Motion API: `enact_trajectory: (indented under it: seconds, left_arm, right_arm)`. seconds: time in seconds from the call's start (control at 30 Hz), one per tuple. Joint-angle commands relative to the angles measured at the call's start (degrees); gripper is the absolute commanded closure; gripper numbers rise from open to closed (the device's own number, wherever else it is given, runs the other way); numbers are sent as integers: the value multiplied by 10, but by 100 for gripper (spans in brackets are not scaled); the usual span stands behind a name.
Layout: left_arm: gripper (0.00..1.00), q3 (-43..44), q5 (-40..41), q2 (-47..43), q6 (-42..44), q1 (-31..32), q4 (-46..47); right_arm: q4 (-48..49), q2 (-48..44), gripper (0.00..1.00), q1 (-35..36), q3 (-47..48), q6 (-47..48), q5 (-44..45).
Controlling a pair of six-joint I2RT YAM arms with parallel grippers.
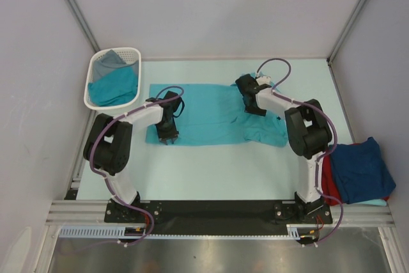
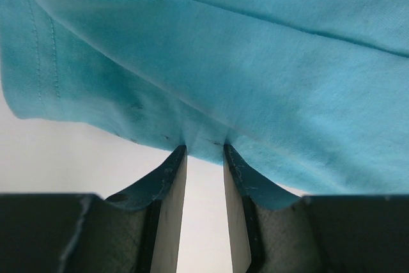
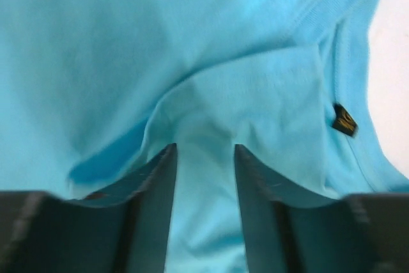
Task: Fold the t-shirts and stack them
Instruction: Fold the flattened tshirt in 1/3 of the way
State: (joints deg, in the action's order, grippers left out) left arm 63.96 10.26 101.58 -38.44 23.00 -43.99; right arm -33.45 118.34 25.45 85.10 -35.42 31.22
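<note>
A teal t-shirt [image 1: 211, 116] lies spread flat across the middle of the table. My left gripper [image 1: 169, 139] is at its near left edge. In the left wrist view this gripper [image 2: 204, 148] is nearly shut, its fingertips [image 2: 177, 155] touching the puckered hem of the shirt [image 2: 255, 75], with bare table showing in the gap. My right gripper [image 1: 248, 97] is over the shirt's right part. In the right wrist view it [image 3: 204, 148] is open above a raised ridge of cloth [image 3: 243, 94], close to the collar label [image 3: 345, 120].
A white slotted basket [image 1: 131, 51] at the back left holds a teal shirt [image 1: 115, 87] and a grey one [image 1: 110, 59]. At the right edge, a folded navy shirt [image 1: 361, 171] lies on a red one [image 1: 329, 183]. Walls enclose the table.
</note>
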Motion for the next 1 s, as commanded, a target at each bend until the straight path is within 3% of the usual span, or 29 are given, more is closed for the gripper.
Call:
enact_trajectory:
  seconds: [0.0, 0.17, 0.57, 0.97]
  left_arm:
    - [66, -5, 3, -31, 4, 5, 7]
    - [65, -1, 14, -52, -4, 7, 11]
    - [65, -2, 21, -55, -13, 7, 9]
    - [65, -11, 12, -50, -14, 7, 7]
  right_arm:
    - [20, -95, 48, 16, -20, 9, 13]
    - [24, -124, 47, 35, -31, 16, 8]
    - [48, -79, 60, 46, -49, 15, -38]
    - [21, -4, 57, 27, 5, 19, -93]
